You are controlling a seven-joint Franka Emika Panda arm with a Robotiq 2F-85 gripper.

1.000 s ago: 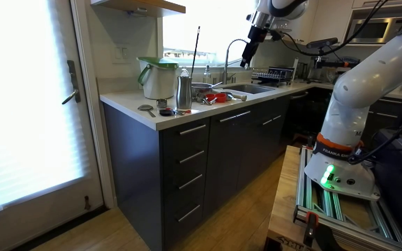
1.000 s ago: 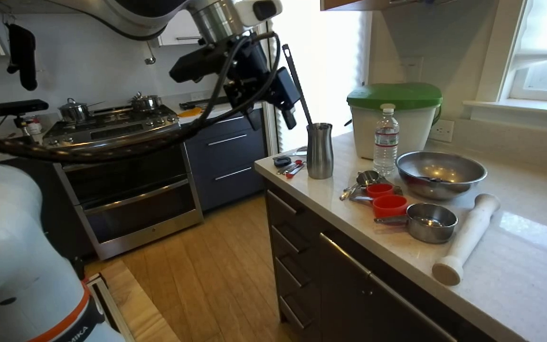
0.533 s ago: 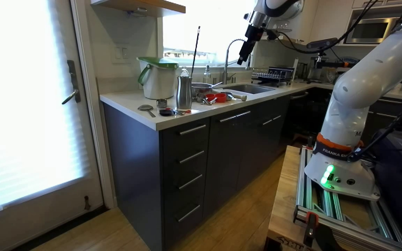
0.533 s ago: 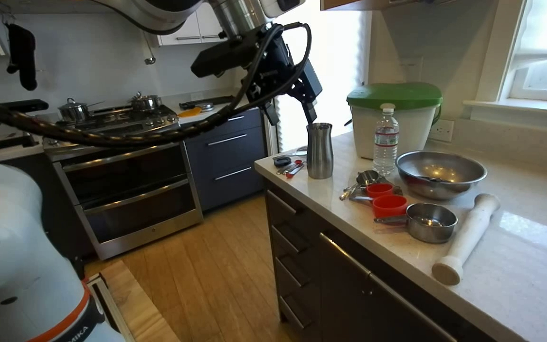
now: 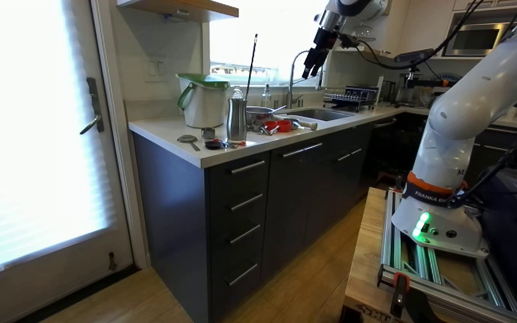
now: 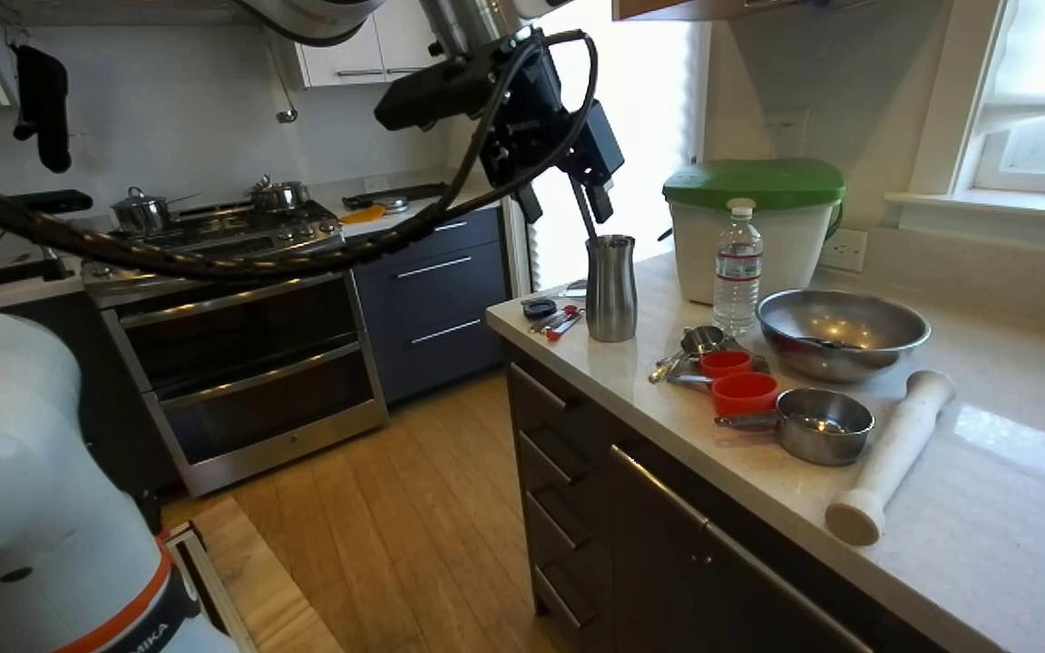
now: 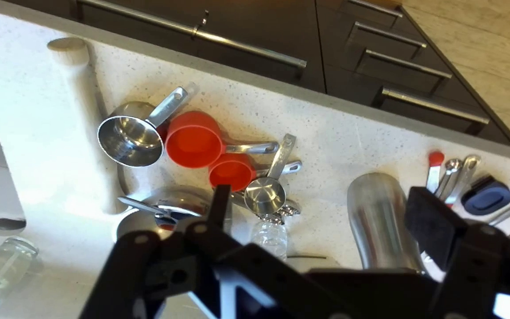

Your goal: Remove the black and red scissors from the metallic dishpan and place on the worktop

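Wrist view, and there's our gripper, fingers spread wide, nothing in its hold. Both exterior views have it hanging well above the worktop. Below and off to a side sits the steel bowl, our pick for the dishpan, and in it we spot what look like the scissors: dark, a touch of red, a pale blade poking past the rim. The full handle? We can't make it out.

How will they handle, then? Light and stiff, we'd say, sturdy enough for a firm squeeze, but slick along the blade, and the hinge may swing if we catch a single loop. Our call is the pivot: pinch across both halves there, lift straight up, and mind the steel bowl, which could skid if nudged.

Now the surface: pale, glossy, hard by the look of it, crowded around the steel bowl with red measuring cups, a steel measuring cup and a pale rolling pin, so we'd want elbow room to let go. Further out, we've got the sink with its tall tap, a window glaring behind, and a stove across the floor.
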